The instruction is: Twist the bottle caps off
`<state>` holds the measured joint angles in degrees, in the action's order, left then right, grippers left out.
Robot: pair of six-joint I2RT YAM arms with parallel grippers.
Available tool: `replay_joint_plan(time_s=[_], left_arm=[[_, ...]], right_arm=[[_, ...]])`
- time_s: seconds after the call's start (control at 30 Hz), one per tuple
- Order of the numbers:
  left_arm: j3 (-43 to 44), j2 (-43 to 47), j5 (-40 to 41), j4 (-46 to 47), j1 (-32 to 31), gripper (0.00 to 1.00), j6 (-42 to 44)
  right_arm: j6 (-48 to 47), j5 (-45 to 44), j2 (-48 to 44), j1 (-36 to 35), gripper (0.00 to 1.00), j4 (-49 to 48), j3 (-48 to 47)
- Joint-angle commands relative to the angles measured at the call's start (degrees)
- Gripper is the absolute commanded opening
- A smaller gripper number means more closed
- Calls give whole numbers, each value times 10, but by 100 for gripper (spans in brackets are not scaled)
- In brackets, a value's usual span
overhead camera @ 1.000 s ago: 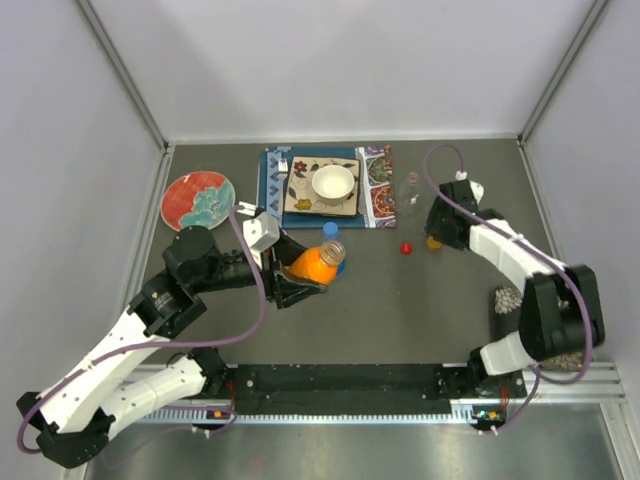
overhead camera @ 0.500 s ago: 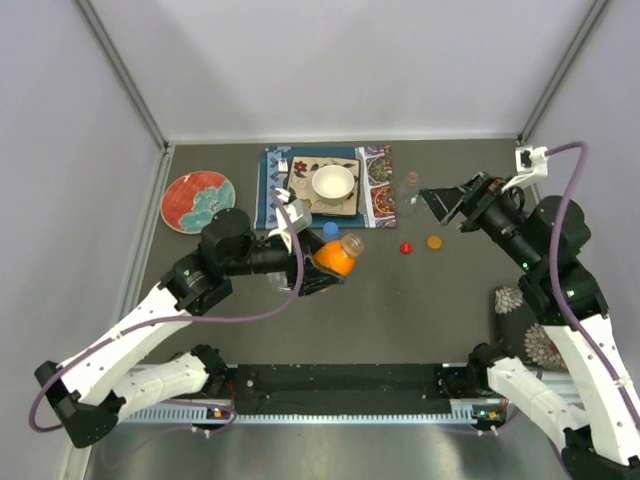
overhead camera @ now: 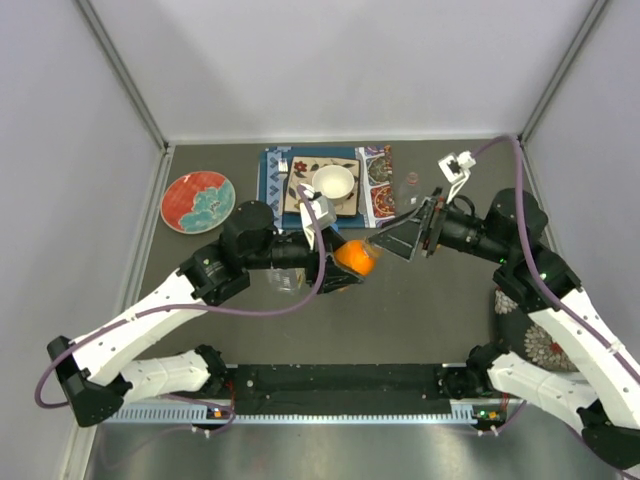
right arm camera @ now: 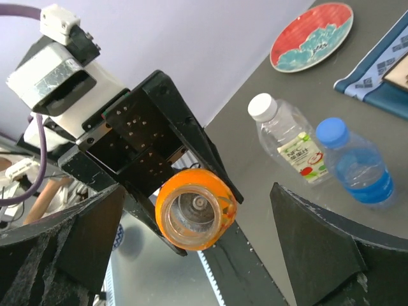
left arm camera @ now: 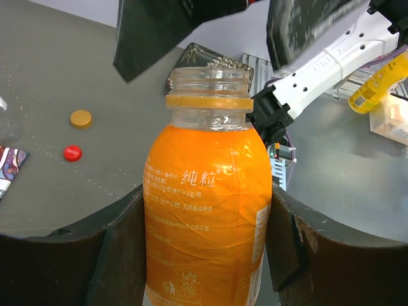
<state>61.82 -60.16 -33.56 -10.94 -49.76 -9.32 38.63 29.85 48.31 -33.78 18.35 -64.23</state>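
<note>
Currently the left claw (overhead camera: pixel 342 267) is clamped on the body of the orange bottle (left arm camera: pixel 207 217), one finger (left arm camera: pixel 121 255) on each side of the label, holding it clear of the worktop (overhead camera: pixel 440 300) with the neck pointing toward the right arm. The neck is bare: an orange ring sits below the thread and no cap is on it. The right claw (overhead camera: pixel 408 237) is spread wide, its fingers (right arm camera: pixel 331 255) on either side of the bottle mouth and not touching it. The orange cap (left arm camera: pixel 81 118) and the red cap (left arm camera: pixel 72 152) lie loose on the worktop, near each other. In the right wrist view I see the wide clear bottle (right arm camera: pixel 290 146) with the white cap (right arm camera: pixel 261 106) on it, and just beside it the blue bottle (right arm camera: pixel 358 169) with the blue cap (right arm camera: pixel 332 132) on it. A slim clear bottle (overhead camera: pixel 412 184) stands just right of the patterned mat (overhead camera: pixel 375 195); I cannot tell its top. The white bowl (overhead camera: pixel 333 182) sits on the mat, and a red plate (overhead camera: pixel 198 200) lies to the left.
</note>
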Motion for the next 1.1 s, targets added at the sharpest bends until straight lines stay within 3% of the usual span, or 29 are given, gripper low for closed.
replay_joint_plan(time_s=[0.0,0.23,0.43,0.57,0.63,0.73,0.77,0.8,0.93,0.97,1.07], left_arm=[[32,-6,11,26,-8,40,14],[36,-5,17,27,-10,40,22],[36,-4,20,28,-11,40,25],[36,0,24,28,-11,41,26],[36,3,32,27,-11,44,27],[35,9,49,26,-10,53,31],[36,11,57,24,-10,63,32],[36,16,66,20,-11,66,33],[34,37,137,-4,-10,86,36],[33,43,185,-11,-10,96,36],[18,75,269,-30,-10,99,18]], right_arm=[[-12,8,6,-26,98,-18,-25],[-19,3,19,-45,82,-14,-20],[-23,6,31,-52,58,-8,-23],[-26,13,37,-54,33,-6,-26],[-27,11,38,-54,26,-5,-28],[-29,6,38,-54,6,1,-38],[-34,-4,37,-55,3,9,-41],[-37,-10,37,-54,0,14,-53],[-72,-72,42,-54,0,69,-103],[-89,-123,43,-55,0,87,-119],[-126,-247,63,-53,0,164,-181]])
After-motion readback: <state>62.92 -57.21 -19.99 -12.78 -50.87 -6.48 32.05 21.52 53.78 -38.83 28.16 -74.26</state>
